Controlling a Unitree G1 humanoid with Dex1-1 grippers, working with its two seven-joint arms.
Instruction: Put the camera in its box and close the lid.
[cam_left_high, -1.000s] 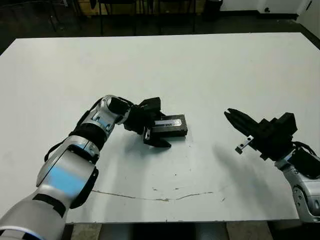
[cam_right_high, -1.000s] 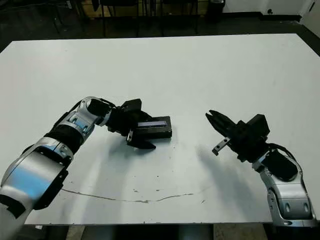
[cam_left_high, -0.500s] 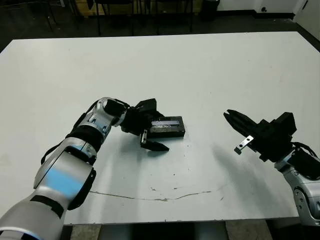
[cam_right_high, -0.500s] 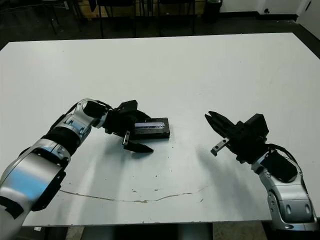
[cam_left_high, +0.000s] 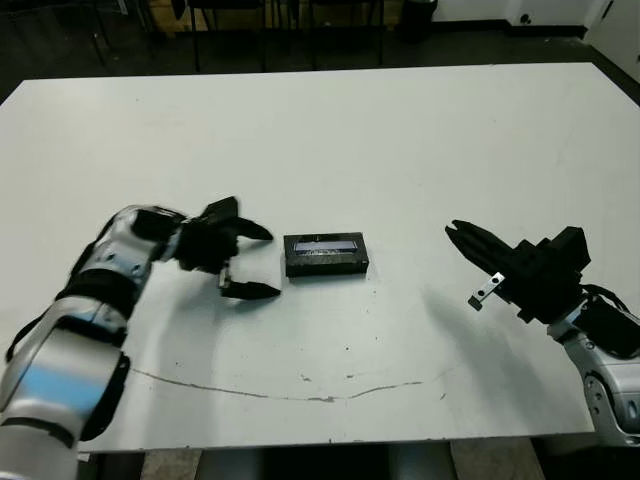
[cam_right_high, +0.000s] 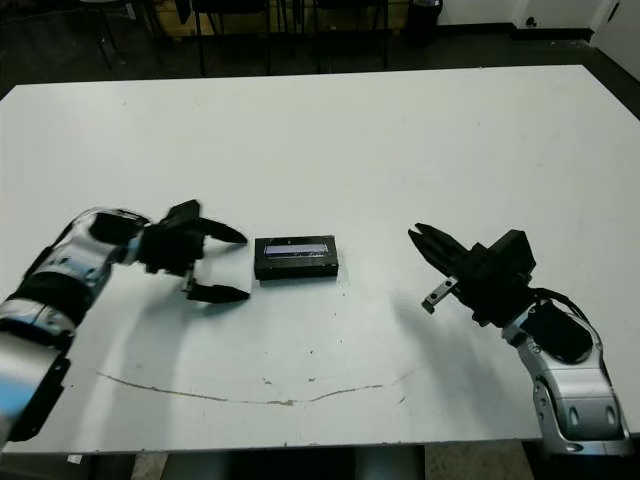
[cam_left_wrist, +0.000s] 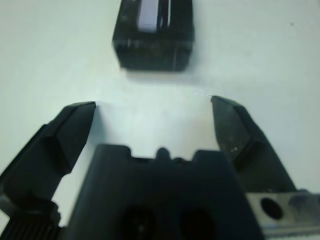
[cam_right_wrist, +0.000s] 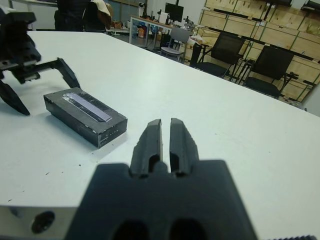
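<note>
One box (cam_left_high: 326, 256) sat on the table (cam_left_high: 400, 150), closed, with the lid (cam_right_wrist: 89, 106) seated flat on top. One greyish, shiny strip of print ran along the lid's top face; whatever writing it carried was too small and blurred to read. No brand mark could be made out on the box's dark side walls either, only a few faint pale specks near one corner.

Two pincers were in play. The left pincer (cam_left_high: 248, 262) was released, its two black fingers spread wide apart, grasping nothing. The box lay just ahead of its fingertips, clear of them, with bare white table between. In the left wrist view the box's short end faced the open gap squarely.

The right pincer (cam_left_high: 458, 231) was clenched, its two fingers (cam_right_wrist: 150, 141) pressed side by side and empty. The box was well apart from it, out ahead of its tips and off toward the left pincer's side.

One thin, dark scratch line (cam_left_high: 300, 390) ran across the table nearer the robot than both pincers.
</note>
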